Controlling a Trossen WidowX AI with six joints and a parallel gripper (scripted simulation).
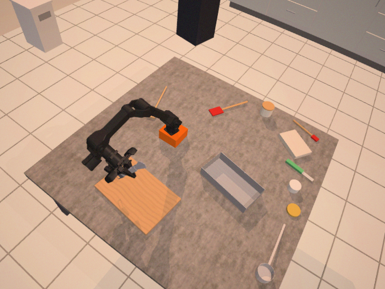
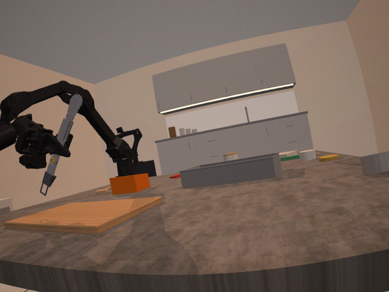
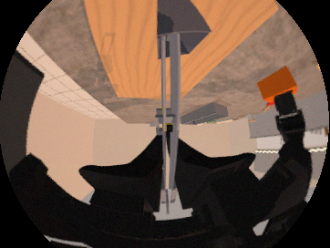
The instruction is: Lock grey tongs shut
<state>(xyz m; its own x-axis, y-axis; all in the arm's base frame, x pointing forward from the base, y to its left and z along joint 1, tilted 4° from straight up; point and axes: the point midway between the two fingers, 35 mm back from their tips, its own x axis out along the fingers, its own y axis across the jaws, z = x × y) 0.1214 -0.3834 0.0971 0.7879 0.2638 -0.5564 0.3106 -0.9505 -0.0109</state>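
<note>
My gripper (image 1: pixel 131 172) (image 2: pixel 61 148) (image 3: pixel 164 134) is shut on the grey tongs (image 1: pixel 138 166) (image 2: pixel 64 130) (image 3: pixel 175 82), gripping them across both arms. The tongs are steeply tilted, with the scalloped tips up and the dark hinge with its wire loop down. Their arms lie close together in the wrist view; whether the lock is engaged cannot be seen. They hang in the air above the wooden board (image 1: pixel 146 199) (image 2: pixel 84 210) (image 3: pixel 132 59), touching nothing below. The grey roasting tin (image 1: pixel 222 191) (image 2: pixel 229 175) (image 3: pixel 207 114) stands apart, with no tongs on it.
The arm's orange base block (image 1: pixel 175 136) (image 2: pixel 130 184) (image 3: pixel 278 83) stands behind the board. A red spatula (image 1: pixel 216 110) lies at the back. A tan-lidded jar (image 1: pixel 266 110), a pale block (image 1: pixel 295 144), a green-handled tool (image 1: pixel 294 166) and a ladle (image 1: pixel 265 273) are along the far side.
</note>
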